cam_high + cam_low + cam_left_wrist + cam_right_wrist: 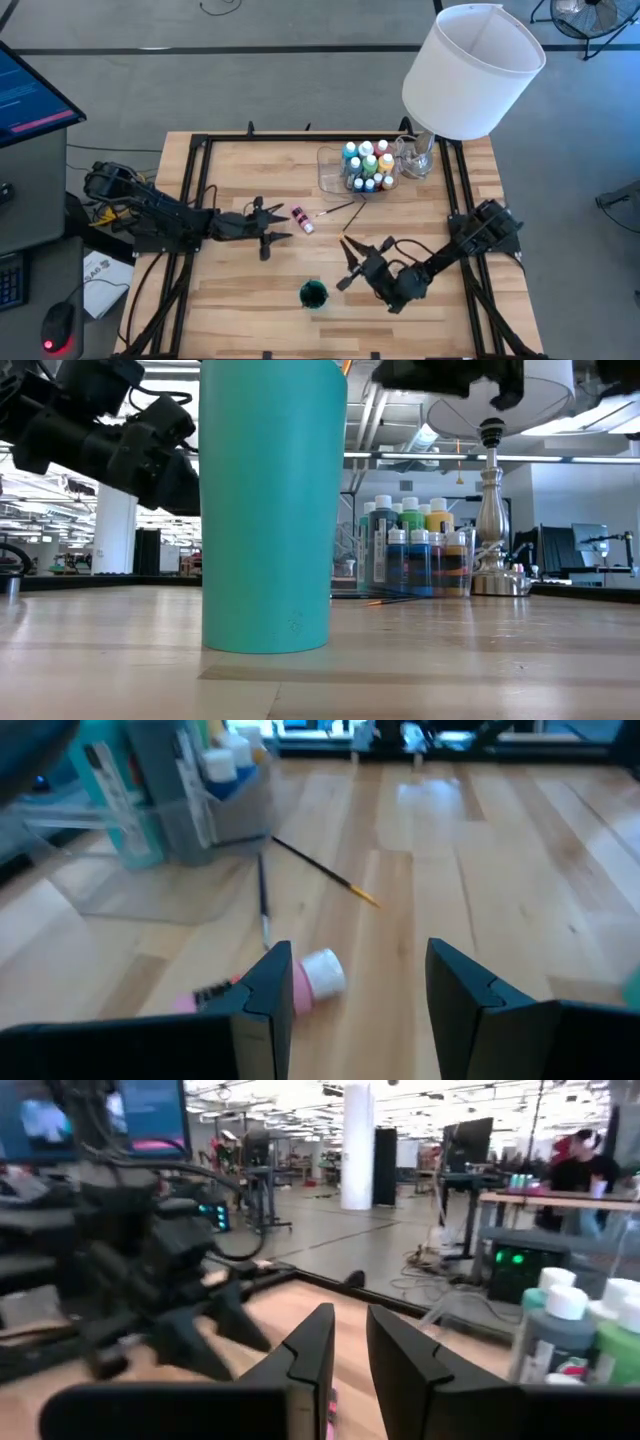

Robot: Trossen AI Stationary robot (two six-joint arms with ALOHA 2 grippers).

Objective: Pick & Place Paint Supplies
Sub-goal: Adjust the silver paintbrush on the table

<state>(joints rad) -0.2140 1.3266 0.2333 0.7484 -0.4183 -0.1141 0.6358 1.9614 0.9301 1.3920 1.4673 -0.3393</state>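
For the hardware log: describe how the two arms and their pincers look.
Both arms are black, jointed and blocky, with dark cables running along them. The left pincer and the right pincer each end in two flat, angular dark fingers with bevelled tips. No markings show.

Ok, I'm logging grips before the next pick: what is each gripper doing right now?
Left gripper: open, empty, just short of the pink bottle lying on the table.
Right gripper: narrow gap, nothing between the fingers; slightly open.
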